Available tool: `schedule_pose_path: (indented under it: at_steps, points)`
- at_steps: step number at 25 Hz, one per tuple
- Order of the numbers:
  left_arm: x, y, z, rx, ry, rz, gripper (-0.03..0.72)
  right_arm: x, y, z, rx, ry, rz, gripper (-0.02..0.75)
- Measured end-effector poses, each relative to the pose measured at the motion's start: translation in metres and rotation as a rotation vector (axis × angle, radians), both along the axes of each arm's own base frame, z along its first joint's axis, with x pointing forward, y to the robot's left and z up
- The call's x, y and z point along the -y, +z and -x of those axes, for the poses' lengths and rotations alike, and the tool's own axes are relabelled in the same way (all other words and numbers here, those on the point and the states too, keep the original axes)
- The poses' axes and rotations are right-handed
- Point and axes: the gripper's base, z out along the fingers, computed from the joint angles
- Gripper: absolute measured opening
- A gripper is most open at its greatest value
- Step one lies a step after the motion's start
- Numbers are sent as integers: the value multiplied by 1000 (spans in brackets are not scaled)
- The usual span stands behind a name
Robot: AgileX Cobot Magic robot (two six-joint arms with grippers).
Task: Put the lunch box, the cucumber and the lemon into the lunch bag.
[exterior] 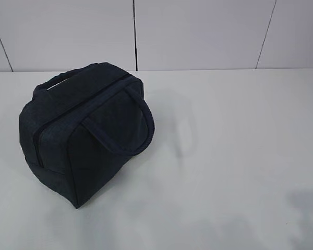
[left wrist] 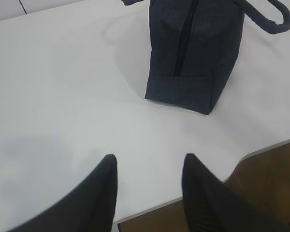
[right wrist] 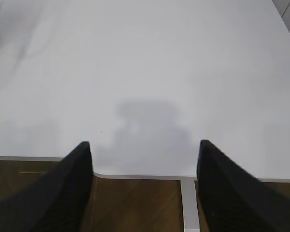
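only the lunch bag (exterior: 83, 135) in sight, dark navy, upright on the left half of the white table (exterior: 235, 156), zipper (left wrist: 183, 43) closed along the top, one loop handle (exterior: 130, 125) drooped over the near side. well apart from it, left gripper (left wrist: 147, 166) half open and empty above the table edge; right gripper (right wrist: 145, 150) spread wider, empty, over bare tabletop.
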Motion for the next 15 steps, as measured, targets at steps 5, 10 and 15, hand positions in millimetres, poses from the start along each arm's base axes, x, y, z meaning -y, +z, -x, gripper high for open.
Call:
schedule_pose_path:
  at_steps: [5,10,15]
  points:
    - [-1,0,0,0,4,-5,302,0,0,0,0,0,0,506]
    - [-1,0,0,0,4,-5,302,0,0,0,0,0,0,506]
    - [-1,0,0,0,4,-5,302,0,0,0,4,0,0,506]
